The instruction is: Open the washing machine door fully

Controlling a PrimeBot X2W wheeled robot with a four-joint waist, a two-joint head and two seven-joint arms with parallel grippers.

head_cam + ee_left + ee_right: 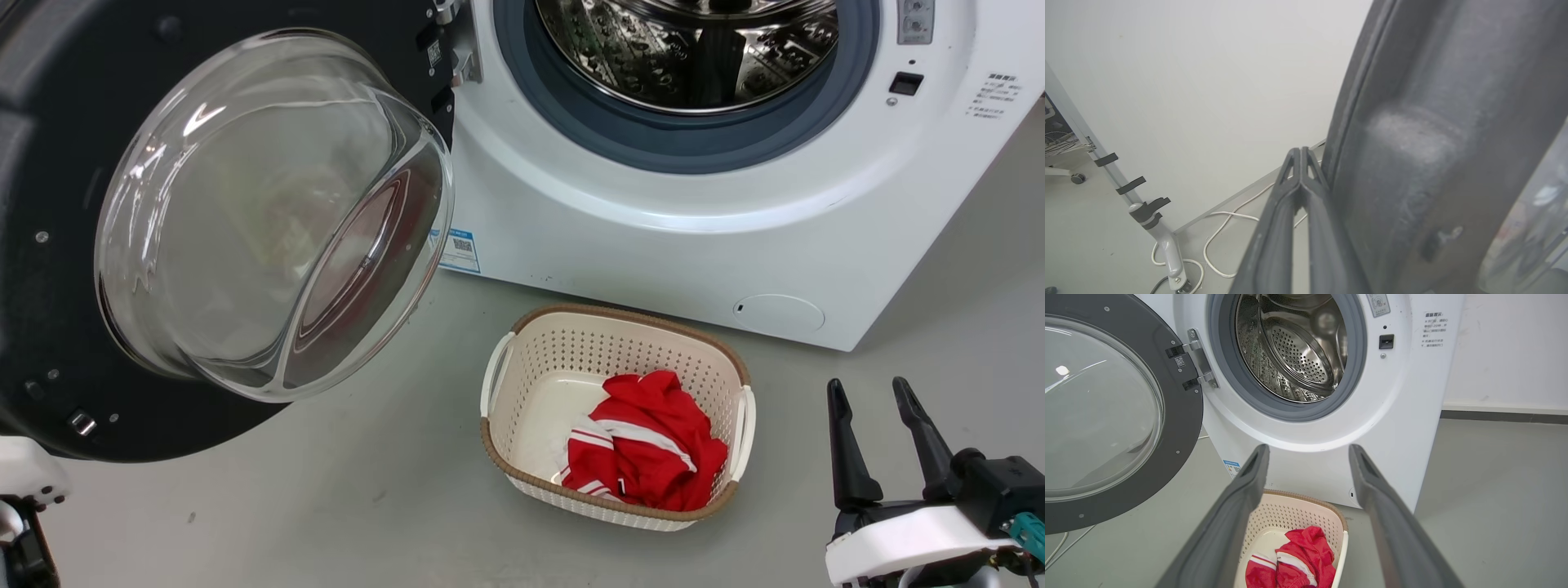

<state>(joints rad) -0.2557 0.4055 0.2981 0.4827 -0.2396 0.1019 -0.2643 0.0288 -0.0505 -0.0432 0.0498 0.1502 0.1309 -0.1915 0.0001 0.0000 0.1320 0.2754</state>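
Own wrist view: left gripper (1300, 152) has its jaws pressed together, tips meeting, with a thin slit between them lower down and nothing held. Head view, lower left corner: white left wrist housing (28, 482). Lower right: right gripper (870, 392) with jaws spread, pointing up and slightly left, empty. The white right wrist shell (906, 539) sits below them. Own wrist view: jaws wide apart.
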